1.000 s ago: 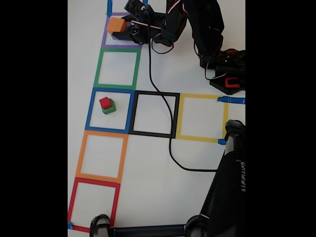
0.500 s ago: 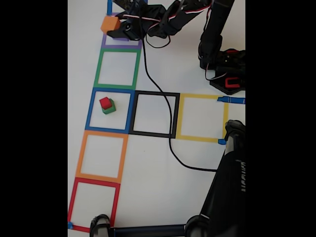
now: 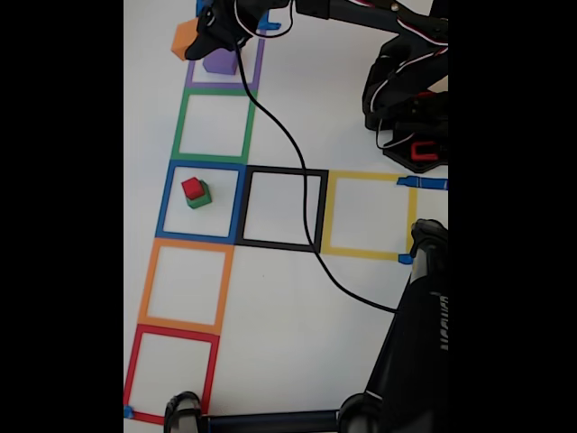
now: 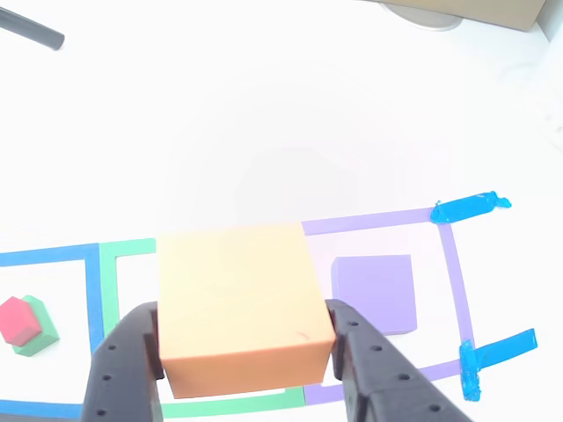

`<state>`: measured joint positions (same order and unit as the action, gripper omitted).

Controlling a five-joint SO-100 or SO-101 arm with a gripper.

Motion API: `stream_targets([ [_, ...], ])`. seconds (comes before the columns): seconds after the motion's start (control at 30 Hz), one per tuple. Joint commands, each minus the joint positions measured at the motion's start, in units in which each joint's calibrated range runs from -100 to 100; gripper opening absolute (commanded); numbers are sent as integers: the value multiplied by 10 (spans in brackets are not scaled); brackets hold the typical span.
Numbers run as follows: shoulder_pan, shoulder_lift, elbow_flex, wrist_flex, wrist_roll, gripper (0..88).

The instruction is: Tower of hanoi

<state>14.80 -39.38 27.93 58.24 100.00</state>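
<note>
A white table (image 3: 288,307) carries flat tape square outlines. In the fixed view a column runs down the left: a purple outline (image 3: 257,74) at the top, then a green outline (image 3: 178,126), a blue outline (image 3: 164,203), an orange outline (image 3: 185,323) and a red outline (image 3: 171,334) at the bottom. A black outline (image 3: 284,171) adjoins the blue one on its right, and a yellow outline (image 3: 365,178) follows it. Short blue tape strips (image 4: 471,208) mark the purple outline's corners in the other view. A dark stand (image 3: 410,361) rises at the lower right of the fixed view
</note>
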Motion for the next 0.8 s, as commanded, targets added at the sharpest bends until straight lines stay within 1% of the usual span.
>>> stream_targets([
  [0.0,-21,3,-201,170,0,38],
  [0.17,-38,16,-298,270,0,38],
  [0.27,-44,10,-281,282,0,37],
  [0.37,-43,-5,-212,255,0,38],
  [0.43,-41,-16,-144,204,0,38],
  [0.6,-41,-22,38,20,0,38],
  [0.77,-52,12,232,-248,0,37],
])
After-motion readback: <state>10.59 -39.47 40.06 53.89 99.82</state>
